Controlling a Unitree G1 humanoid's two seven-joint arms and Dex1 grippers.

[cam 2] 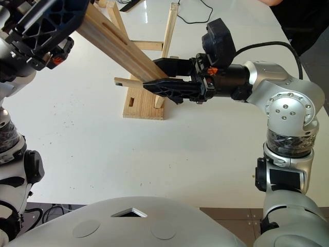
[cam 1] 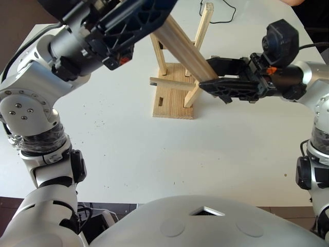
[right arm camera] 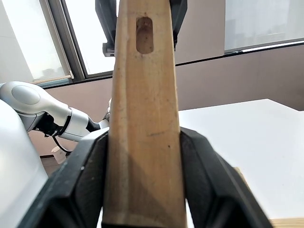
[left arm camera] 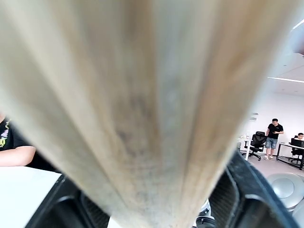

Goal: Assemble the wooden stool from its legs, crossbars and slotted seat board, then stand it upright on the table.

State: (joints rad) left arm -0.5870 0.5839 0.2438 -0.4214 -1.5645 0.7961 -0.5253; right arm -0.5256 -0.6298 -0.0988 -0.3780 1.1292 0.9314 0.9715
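Your left gripper is clamped on the upper end of a long wooden piece, high over the left of the table. Your right gripper pinches the lower end, one finger on each side. The piece slopes down towards the half-built stool, and its low end crosses in front of the right leg – very tight there.

The seat board lies flat on the far half of the table. The right leg and the left leg stand up from the board, and a crossbar juts out past its left edge. One slot near the board's front left is open.

There is bare table on the near side and to the left – room to swing. A black cable lies by the far edge, behind the stool
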